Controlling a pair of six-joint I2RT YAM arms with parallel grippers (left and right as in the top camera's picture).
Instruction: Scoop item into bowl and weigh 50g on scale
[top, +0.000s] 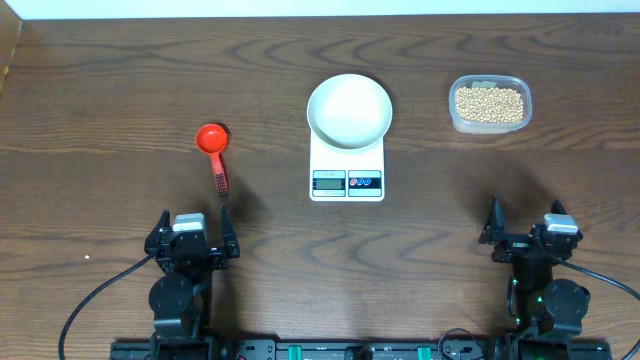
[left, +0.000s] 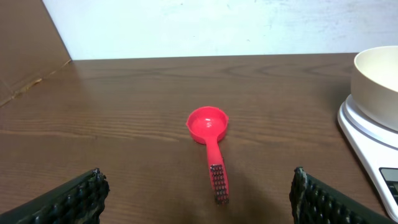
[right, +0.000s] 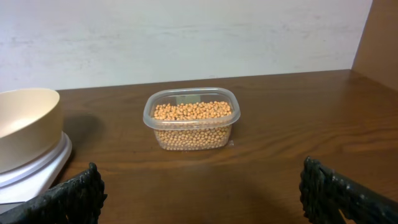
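The left gripper (top: 195, 224) sits with its jaws spread wide and empty. The red scoop (left: 214, 152) lies at its 12 o'clock, cup away and handle pointing back toward 6. Fetching the scoop looks like the first step. It likely goes best by closing on the ribbed handle end and keeping the cup level. The scale (top: 347, 172) stands mid-table, its display toward 6 o'clock. The white bowl (top: 349, 110) rests empty on its 12 o'clock half. At the bowl's 3 o'clock, well apart, a clear tub (top: 489, 128) holds the beans (top: 489, 104). The right gripper (top: 524, 228) waits at the tub's 6 o'clock, also wide open and holding nothing. The dark wood-grain table (top: 120, 80) looks smooth, so the tub may slide when dug into. A pale wall (right: 186, 37) borders the far edge.
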